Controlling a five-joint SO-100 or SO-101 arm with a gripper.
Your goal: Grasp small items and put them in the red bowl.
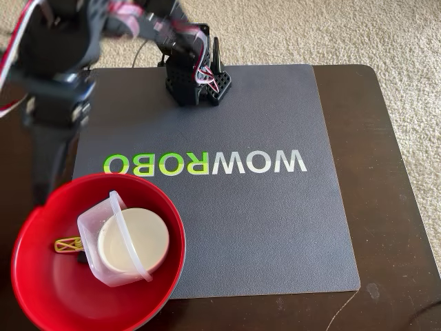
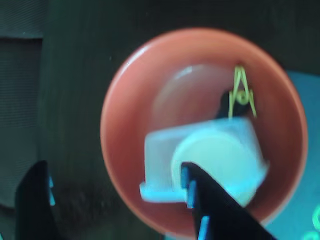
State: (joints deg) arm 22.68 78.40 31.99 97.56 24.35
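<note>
A: Where do the small items sit?

B: All are in the red bowl point(image 1: 41, 289), which stands at the mat's point(image 1: 275, 227) seven o'clock corner in the fixed view. The clear square tub point(image 1: 93, 224) lies tilted inside it, with the small white bowl point(image 1: 134, 241) nested in it. The yellow-green wire clip point(image 1: 67, 244) lies at the tub's nine o'clock side, touching it.

A: And the dark grey piece?

B: In the wrist view it point(image 2: 223, 104) peeks out beside the clip point(image 2: 241, 92), toward one o'clock in the bowl point(image 2: 125, 135).

A: The gripper point(image 2: 117, 177)?

B: Its two dark fingers point(image 2: 210, 205) are spread wide, holding nothing, above the bowl's ten o'clock rim. The arm point(image 1: 58, 76) is blurred in the fixed view.
</note>
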